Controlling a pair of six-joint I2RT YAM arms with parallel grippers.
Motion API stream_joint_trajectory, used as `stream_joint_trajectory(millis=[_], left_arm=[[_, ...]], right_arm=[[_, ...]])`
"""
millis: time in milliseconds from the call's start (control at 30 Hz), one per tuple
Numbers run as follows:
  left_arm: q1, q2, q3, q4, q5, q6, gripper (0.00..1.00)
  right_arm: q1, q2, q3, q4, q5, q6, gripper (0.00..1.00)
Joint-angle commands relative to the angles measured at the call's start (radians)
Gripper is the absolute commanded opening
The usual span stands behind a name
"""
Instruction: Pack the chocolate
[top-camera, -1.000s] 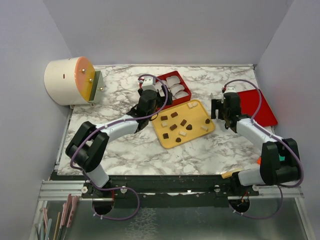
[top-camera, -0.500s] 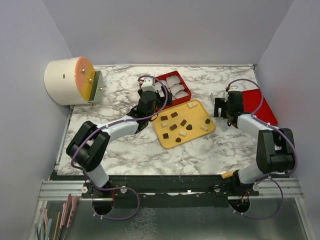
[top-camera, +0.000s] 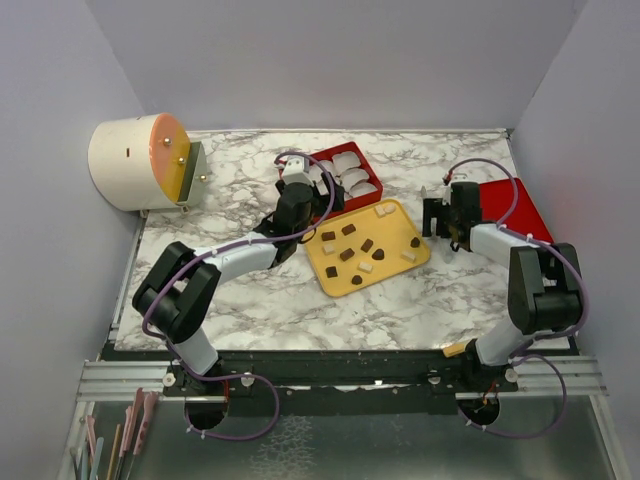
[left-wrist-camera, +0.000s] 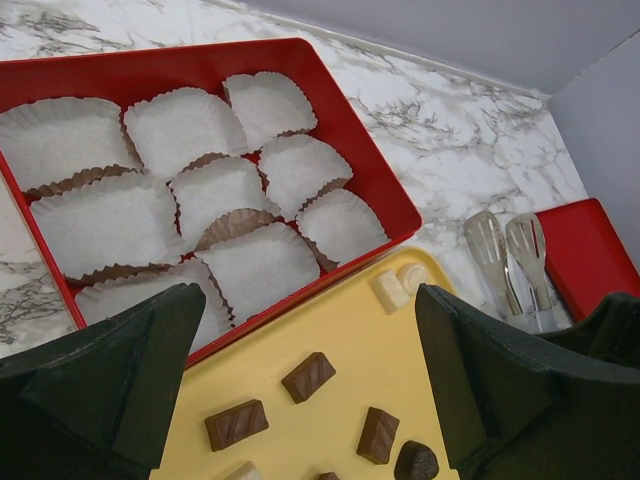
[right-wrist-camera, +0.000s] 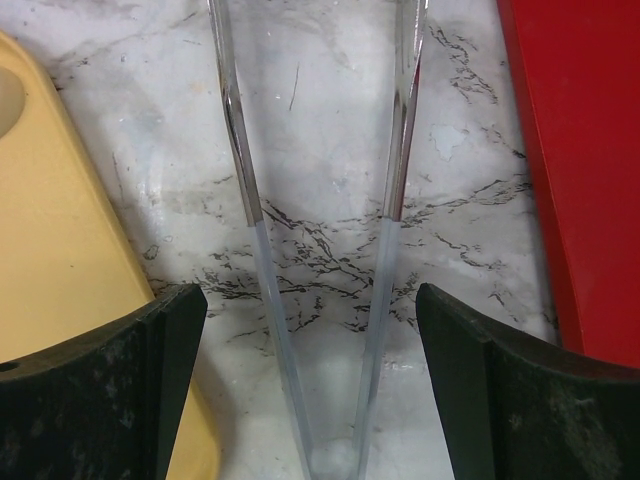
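Note:
The chocolate lies loose on a flat yellow tray (top-camera: 400, 268) in the middle of the table: dark pieces (top-camera: 367, 245) and cream-white pieces (top-camera: 383, 210). In the left wrist view, dark pieces (left-wrist-camera: 308, 376) and three white pieces (left-wrist-camera: 390, 291) lie on the tray (left-wrist-camera: 340, 330). My left gripper (left-wrist-camera: 310, 335) hangs open above the tray's edge beside the red box (left-wrist-camera: 355, 170), holding nothing. My right gripper (right-wrist-camera: 312, 320) is open low over the marble. The hinge end of clear tongs (right-wrist-camera: 243, 170) lies between its fingers, with a gap on each side.
The red box (top-camera: 372, 165) holds several white paper cups (left-wrist-camera: 95, 215). A red lid (top-camera: 520, 215) lies at the right, close beside my right gripper (top-camera: 438, 216). The tongs (left-wrist-camera: 510, 255) lie between tray and lid. A round cream drum (top-camera: 135, 162) stands at the back left.
The right arm's elbow has folded up and in toward the gripper, which stays by the tongs. The left arm has not moved.

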Motion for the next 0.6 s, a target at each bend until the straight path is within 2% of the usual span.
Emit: stream_joint_trajectory(millis=[0, 333, 567], left_arm=[[0.007, 0.014, -0.027, 0.031, -0.021, -0.011, 0.97], [0.010, 0.020, -0.047, 0.051, -0.018, -0.028, 0.97], [0.011, 0.023, -0.053, 0.057, -0.019, -0.034, 0.97]], right_arm=[[-0.010, 0.030, 0.028, -0.004, -0.031, -0.035, 0.91], [-0.025, 0.080, 0.039, 0.004, -0.030, -0.024, 0.89], [-0.034, 0.096, 0.044, 0.007, -0.045, -0.020, 0.81]])
